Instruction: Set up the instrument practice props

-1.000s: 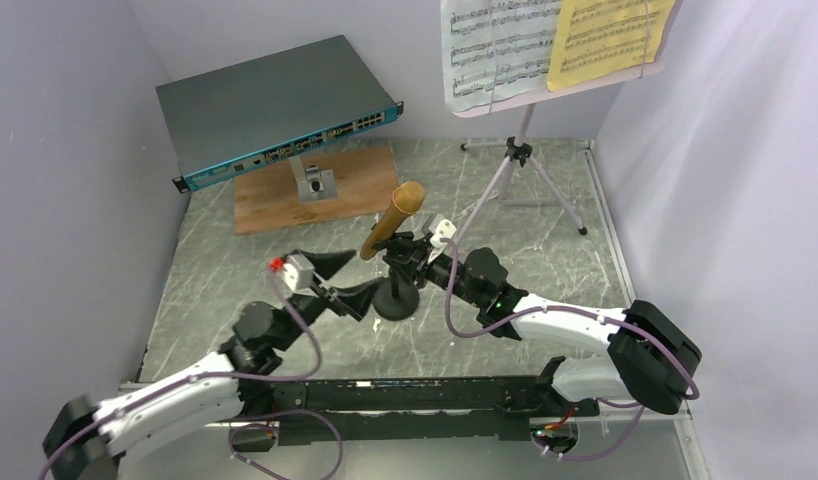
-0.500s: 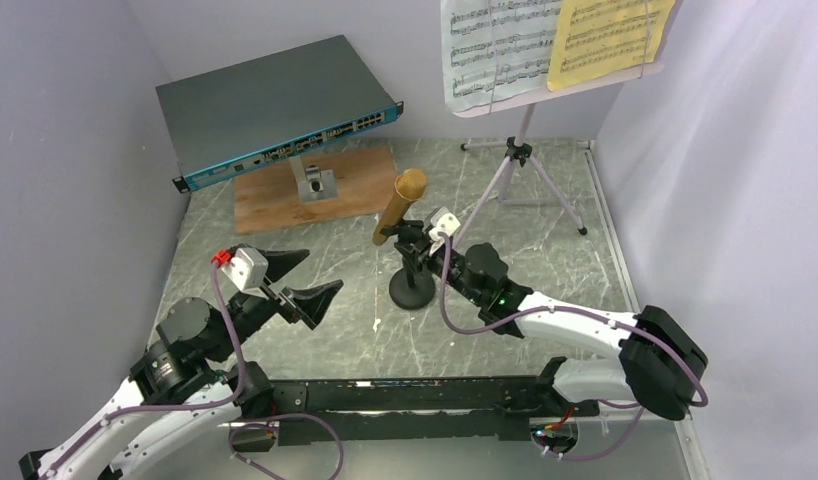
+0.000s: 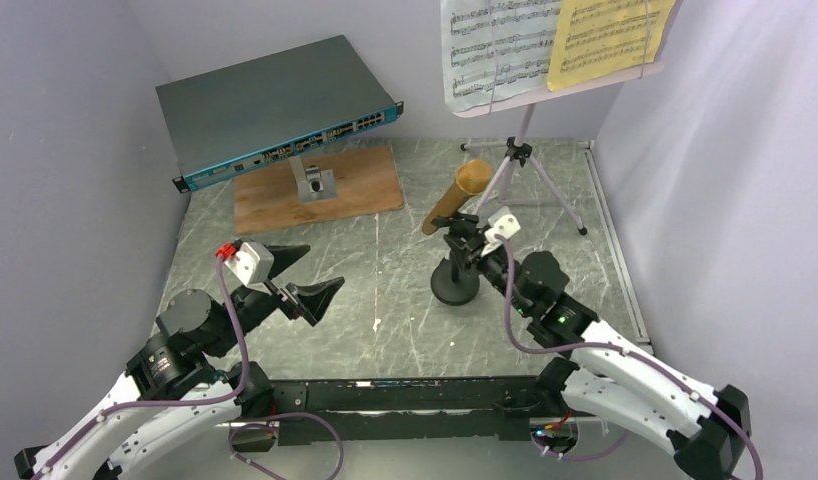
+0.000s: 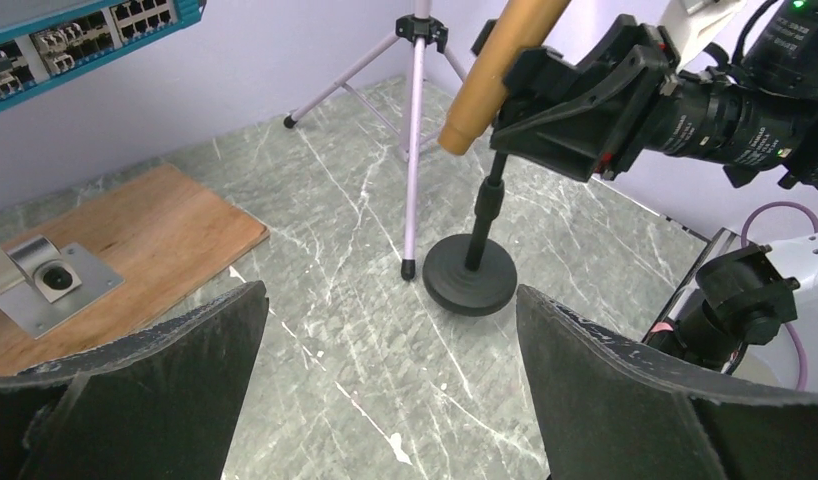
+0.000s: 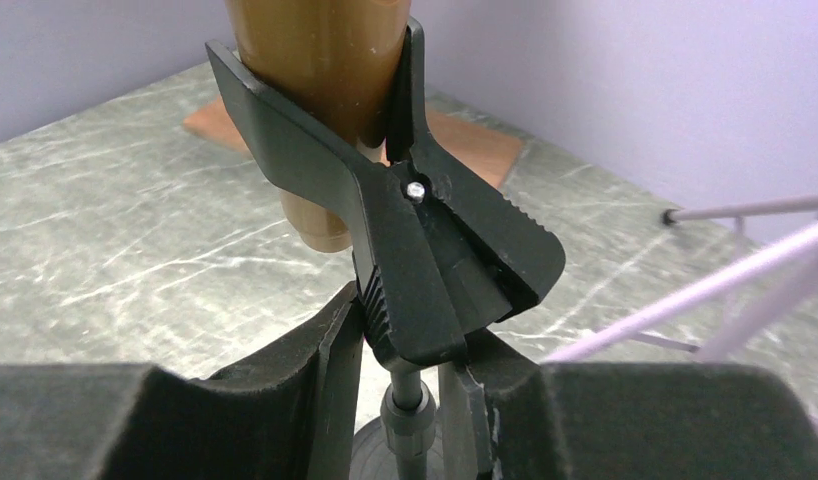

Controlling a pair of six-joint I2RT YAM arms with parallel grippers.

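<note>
The black clip [image 5: 425,250] cradles one gold microphone [image 3: 455,197], a smooth tube tilted up and back. The clip tops the short mic stand [image 3: 455,288], whose round base hangs right of centre just above the marbled table [image 3: 385,300], near the tripod legs. The lilac music stand [image 3: 526,125] holds two sheets, one white sheet [image 3: 495,50] and one yellow sheet [image 3: 605,35]. The right gripper [image 3: 472,243] pinches the mic stand just under the clip. The left gripper [image 3: 303,275] hangs spread wide, holding nothing.
</note>
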